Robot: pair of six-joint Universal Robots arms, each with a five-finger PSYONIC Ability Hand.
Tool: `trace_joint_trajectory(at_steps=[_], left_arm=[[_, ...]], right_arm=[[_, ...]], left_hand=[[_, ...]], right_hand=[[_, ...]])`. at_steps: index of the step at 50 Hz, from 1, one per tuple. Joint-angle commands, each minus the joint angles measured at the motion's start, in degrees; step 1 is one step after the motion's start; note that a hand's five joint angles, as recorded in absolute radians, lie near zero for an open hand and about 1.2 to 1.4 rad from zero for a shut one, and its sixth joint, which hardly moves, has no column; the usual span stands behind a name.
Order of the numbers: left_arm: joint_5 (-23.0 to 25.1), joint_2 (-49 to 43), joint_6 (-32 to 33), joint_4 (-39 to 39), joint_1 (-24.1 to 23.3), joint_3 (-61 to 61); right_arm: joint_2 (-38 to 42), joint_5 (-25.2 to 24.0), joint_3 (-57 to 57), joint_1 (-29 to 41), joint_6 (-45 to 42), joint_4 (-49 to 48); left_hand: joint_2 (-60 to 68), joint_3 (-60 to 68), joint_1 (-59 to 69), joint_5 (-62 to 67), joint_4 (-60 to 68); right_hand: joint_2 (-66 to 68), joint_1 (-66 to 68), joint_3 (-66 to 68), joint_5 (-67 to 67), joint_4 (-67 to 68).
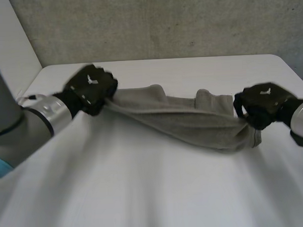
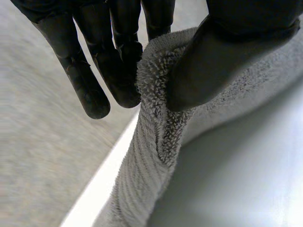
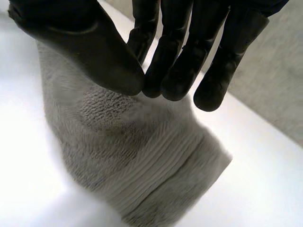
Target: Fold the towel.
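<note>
Left robot hand (image 1: 90, 90): thumb pressed toward the fingers (image 2: 85, 80), pinching one end of the towel (image 1: 192, 119); the looped terry edge bunches up against the thumb.
Right robot hand (image 1: 264, 104): thumb and fingers (image 3: 177, 66) drawn together on the towel's other end, with the cloth gathered beneath the fingertips.
Towel: grey, bunched into a long, thick band strung between the two robot hands and sagging toward the right one. A few folds stand up along its far side. Whether its middle touches the counter (image 1: 155, 194) cannot be told.
Counter: white, lying under the towel and both robot hands.
Wall (image 1: 162, 22): grey and rough, behind the counter's far edge.
</note>
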Motion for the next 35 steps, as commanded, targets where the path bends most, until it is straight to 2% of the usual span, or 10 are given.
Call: trace_joint_trajectory(at_steps=[1, 9, 13, 20, 21, 22, 23, 24, 31, 35], left_arm=[[-1.98, 11.43, -8.30, -0.10, 3.92, -0.90], [-2.24, 16.72, -20.96, 1.48, 8.23, 1.56], [-2.24, 15.49, -24.32, 1.74, 8.23, 1.47], [-2.24, 1.46, -24.06, 1.48, 7.53, 0.86], [-2.24, 1.43, -24.06, 1.48, 7.53, 0.86], [-2.33, -0.48, -23.45, 1.57, 7.27, 0.68], [-2.24, -2.07, -22.57, 1.57, 6.83, 0.42], [-2.24, -2.08, -22.56, 1.57, 6.83, 0.42], [-1.98, -4.37, -20.54, 2.18, 7.00, -3.27], [-1.98, -4.19, -20.54, 2.36, 7.27, -4.41]], right_arm=[[-8.83, -0.65, -8.91, -0.13, 0.51, 10.24], [-10.15, -0.65, -22.88, -0.13, 4.55, 14.82], [-4.64, -1.09, -24.20, 0.66, 4.64, 14.90], [5.76, 0.67, -23.50, 11.03, 3.85, 14.38], [7.76, 1.36, -22.54, 12.51, 4.11, 13.85], [9.17, 1.72, -20.70, 13.05, 4.55, 12.63], [9.19, 1.72, -20.69, 13.06, 4.55, 12.62], [10.06, 1.89, -18.16, 13.66, 4.90, 10.62], [10.94, 2.34, -6.62, 13.93, 12.02, -0.04], [10.68, 3.30, 2.22, 16.12, 25.06, -10.71]], left_hand=[[4.62, 3.94, 8.13, 4.99, 2.33], [4.62, 3.94, 8.13, 4.99, 2.33], [4.62, 3.94, 8.13, 4.99, 2.33], [4.62, 3.94, 8.13, 4.99, 2.33], [4.62, 3.94, 8.13, 4.99, 2.33], [4.62, 3.94, 8.13, 4.99, 2.33], [4.62, 3.94, 8.13, 4.99, 2.33], [4.62, 3.94, 8.13, 4.99, 2.33], [4.62, 3.94, 8.13, 4.99, 2.33], [4.62, 3.94, 8.13, 4.99, 2.33]], right_hand=[[4.57, 3.05, 4.73, 2.65, 3.37], [4.57, 3.05, 4.73, 2.65, 3.37], [4.57, 3.05, 4.73, 2.65, 3.37], [4.57, 3.05, 4.73, 2.65, 3.37], [-3.37, -4.88, -3.21, -5.28, -4.56], [-31.42, -32.94, -31.26, -33.34, -32.62], [-31.70, -33.22, -31.54, -33.62, -32.90], [-48.53, -50.04, -48.37, -50.44, -49.72], [-60.47, -61.99, -60.31, -62.39, -61.67], [-59.80, -61.32, -59.64, -61.72, -61.00]])
